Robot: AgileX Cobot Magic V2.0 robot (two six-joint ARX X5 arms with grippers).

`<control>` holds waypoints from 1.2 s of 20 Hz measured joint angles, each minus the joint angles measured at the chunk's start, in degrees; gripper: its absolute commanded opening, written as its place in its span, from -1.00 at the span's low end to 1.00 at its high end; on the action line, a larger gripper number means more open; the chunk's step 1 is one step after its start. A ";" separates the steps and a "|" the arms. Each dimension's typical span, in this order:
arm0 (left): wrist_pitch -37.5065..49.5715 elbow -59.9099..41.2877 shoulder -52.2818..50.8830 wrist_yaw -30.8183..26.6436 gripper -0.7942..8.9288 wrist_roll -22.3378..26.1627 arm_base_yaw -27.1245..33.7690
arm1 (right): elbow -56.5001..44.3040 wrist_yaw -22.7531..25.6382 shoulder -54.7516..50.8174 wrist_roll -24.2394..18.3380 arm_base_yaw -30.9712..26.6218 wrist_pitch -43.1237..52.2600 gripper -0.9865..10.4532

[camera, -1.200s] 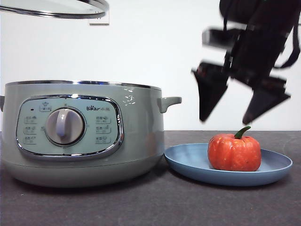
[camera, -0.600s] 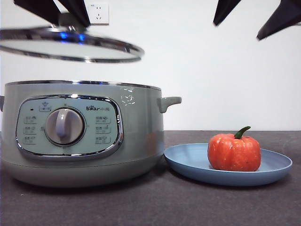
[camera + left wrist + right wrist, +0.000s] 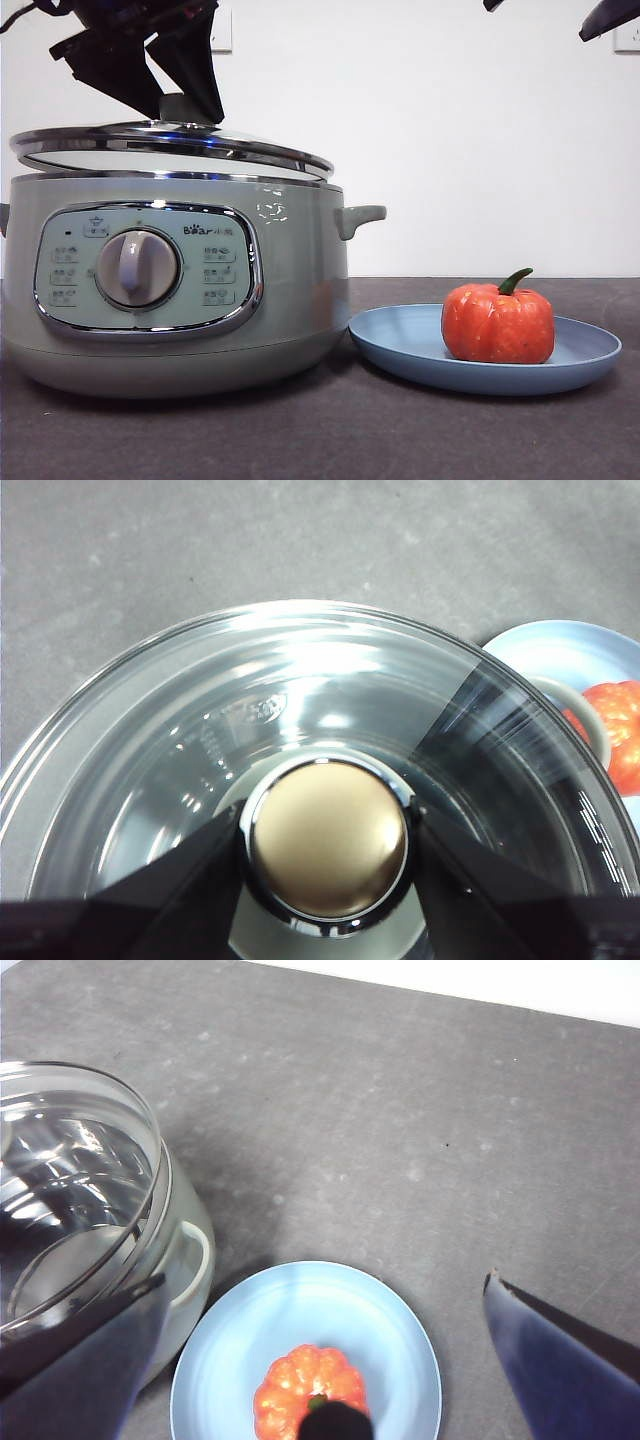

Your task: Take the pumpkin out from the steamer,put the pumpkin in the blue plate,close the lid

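My left gripper (image 3: 185,105) is shut on the knob (image 3: 327,840) of the glass lid (image 3: 240,150). It holds the lid slightly tilted just over the rim of the sage-green steamer (image 3: 290,300); I cannot tell whether its right edge touches. The orange pumpkin (image 3: 498,323) sits upright on the blue plate (image 3: 400,340) to the right of the steamer. My right gripper (image 3: 325,1278) is open and empty, high above the plate (image 3: 390,1330) and the pumpkin (image 3: 312,1400). Only its tips show at the front view's top right corner (image 3: 545,8).
The dark grey table (image 3: 400,440) runs under everything, with a white wall behind. Wall sockets show at the top (image 3: 222,30) and at the top right (image 3: 628,35). The steamer's side handle (image 3: 360,217) points toward the plate.
My left gripper has brought the lid down from high up to just over the steamer's rim. My right gripper has risen away from the pumpkin to the top corner.
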 measured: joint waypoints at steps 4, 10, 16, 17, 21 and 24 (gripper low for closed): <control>-0.13 0.00 0.76 0.04 -0.85 -0.42 0.00 | 0.00 0.00 0.00 0.00 0.00 0.00 0.22; -0.28 -0.11 1.75 0.81 -0.85 -0.85 -0.61 | 0.00 0.02 0.00 -0.02 0.00 0.00 0.22; -3.02 -0.13 1.55 1.88 -0.85 -1.20 -0.74 | 0.00 0.02 0.00 -0.02 0.00 0.00 0.22; -3.13 -0.13 1.55 1.90 -0.85 -1.18 -0.74 | 0.00 0.00 0.00 -0.02 0.00 0.00 0.22; -3.26 -0.13 1.55 1.64 -0.82 -1.07 -0.74 | 0.00 0.02 0.00 -0.02 0.00 0.00 0.22; -3.19 -0.13 1.55 0.79 0.02 -1.01 -0.74 | 0.00 0.02 0.00 -0.02 0.00 0.00 0.22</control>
